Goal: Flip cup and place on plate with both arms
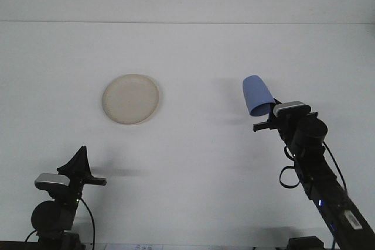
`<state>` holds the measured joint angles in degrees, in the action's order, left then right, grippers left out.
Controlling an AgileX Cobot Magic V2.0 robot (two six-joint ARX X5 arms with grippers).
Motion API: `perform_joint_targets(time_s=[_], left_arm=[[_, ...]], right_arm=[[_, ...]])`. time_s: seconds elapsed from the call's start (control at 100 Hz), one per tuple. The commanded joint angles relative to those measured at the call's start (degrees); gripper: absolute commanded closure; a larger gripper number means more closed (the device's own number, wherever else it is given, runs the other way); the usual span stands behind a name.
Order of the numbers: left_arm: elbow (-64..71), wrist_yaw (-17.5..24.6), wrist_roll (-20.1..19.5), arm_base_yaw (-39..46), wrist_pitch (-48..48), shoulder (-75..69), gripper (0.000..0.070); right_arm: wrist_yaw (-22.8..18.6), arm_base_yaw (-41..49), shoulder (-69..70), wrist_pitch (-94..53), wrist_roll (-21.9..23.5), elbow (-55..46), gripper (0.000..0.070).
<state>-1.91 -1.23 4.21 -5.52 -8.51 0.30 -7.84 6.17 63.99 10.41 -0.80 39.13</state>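
Observation:
A blue cup [256,94] hangs above the table at centre right, tilted with its closed end up and to the left. My right gripper [267,117] is shut on the cup's lower rim; the arm reaches in from the bottom right. A round cream plate [130,99] lies flat on the white table at centre left, with nothing on it. My left gripper [80,160] rests low at the bottom left, far from both cup and plate, its dark fingers pointing up.
The white table [193,162] runs back to a white wall. The left arm's base and camera [54,203] sit at the bottom left corner, and the right arm's cabled links [319,185] cross the bottom right.

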Motion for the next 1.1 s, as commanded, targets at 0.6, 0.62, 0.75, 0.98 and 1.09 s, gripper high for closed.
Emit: perform_joint_targets(time_s=[0.6,0.62,0.75,0.98,1.09], left_arm=[[1.09,0.15,0.48,-0.02,-0.57,-0.02,0.0688],[1.09,0.13,0.46,-0.02,-0.57,-0.02,0.0687],[1.09,0.13,0.48,-0.02,-0.57,-0.02,0.0688],[1.09,0.13,0.48,-0.02,-0.57,-0.02,0.0688],[1.09,0.13,0.48,-0.02,-0.57,-0.02,0.0688]], right_arm=[[3.52,30.91,17.22,-88.76,0.79,52.81,0.0700],[3.50,31.65,18.03,-88.85,0.83,52.81,0.0700],[3.32,36.24,23.04,-88.87,0.81,52.81,0.0700],[3.34,40.81,29.27,-89.05,-0.26,52.81,0.0700],[3.50,41.07,30.75,-89.07,-0.57,52.78,0.0700]])
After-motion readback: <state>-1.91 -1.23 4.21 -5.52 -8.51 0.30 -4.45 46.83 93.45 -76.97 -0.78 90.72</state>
